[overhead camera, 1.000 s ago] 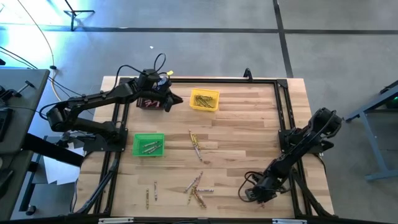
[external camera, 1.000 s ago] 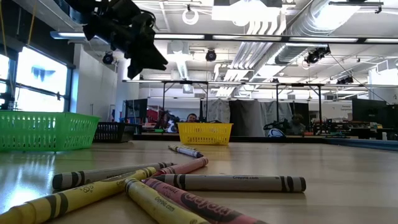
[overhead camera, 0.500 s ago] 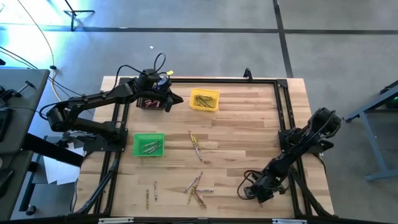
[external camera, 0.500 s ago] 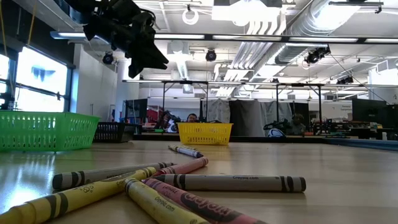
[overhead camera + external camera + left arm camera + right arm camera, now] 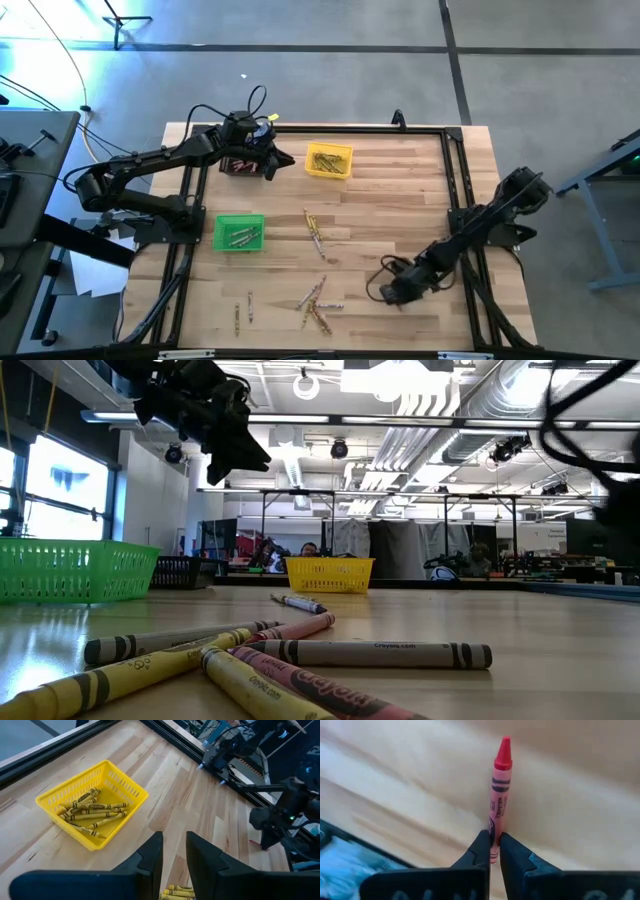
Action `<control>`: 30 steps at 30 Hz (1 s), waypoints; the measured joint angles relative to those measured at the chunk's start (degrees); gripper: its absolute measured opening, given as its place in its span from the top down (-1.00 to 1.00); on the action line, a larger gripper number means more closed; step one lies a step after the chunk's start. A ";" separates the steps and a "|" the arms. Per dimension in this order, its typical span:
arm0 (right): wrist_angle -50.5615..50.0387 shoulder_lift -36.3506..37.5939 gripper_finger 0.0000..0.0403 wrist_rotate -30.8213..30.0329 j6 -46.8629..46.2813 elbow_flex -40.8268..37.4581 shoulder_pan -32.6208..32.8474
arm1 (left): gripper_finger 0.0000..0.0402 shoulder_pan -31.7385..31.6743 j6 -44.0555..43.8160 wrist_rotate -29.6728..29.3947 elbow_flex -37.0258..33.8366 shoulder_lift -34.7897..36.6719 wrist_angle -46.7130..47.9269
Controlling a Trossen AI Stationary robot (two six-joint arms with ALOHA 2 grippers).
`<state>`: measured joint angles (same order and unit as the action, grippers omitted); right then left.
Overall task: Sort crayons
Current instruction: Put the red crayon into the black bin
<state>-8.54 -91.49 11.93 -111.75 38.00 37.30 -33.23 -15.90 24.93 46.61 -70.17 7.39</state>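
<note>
— Red wax pinched right at the butt end; the right tool (image 5: 493, 845) has clamped onto a red crayon (image 5: 500, 785) by its very tail, most of it poking out past the fingertips; a knock could lever it loose.

— And the left tool (image 5: 173, 851)?

— Partly open, nothing in it, hanging over the black bin (image 5: 243, 165), the yellow bin (image 5: 95, 802) of yellow crayons just beyond; the green bin (image 5: 239, 232) sits nearer on the bench (image 5: 400, 200).

— So the carry's the risk?

— I'd say so; it's a long way over, above the loose crayons (image 5: 318, 305); drop it there and it muddles the pile.
</note>
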 joint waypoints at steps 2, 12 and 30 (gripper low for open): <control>-0.19 0.80 0.95 -2.97 2.89 -0.04 -1.87 | 0.65 0.00 0.00 0.00 0.00 0.00 0.00; 2.81 3.62 0.94 -16.16 23.42 -0.04 -13.55 | 0.65 0.00 0.04 0.00 0.00 0.00 0.56; 35.14 3.75 0.94 -36.75 62.53 0.12 -38.23 | 0.65 0.02 21.67 0.02 -0.02 -1.39 -2.58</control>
<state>26.61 -87.74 -24.82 -49.22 38.12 -0.93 -33.21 5.77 24.95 46.59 -71.57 4.82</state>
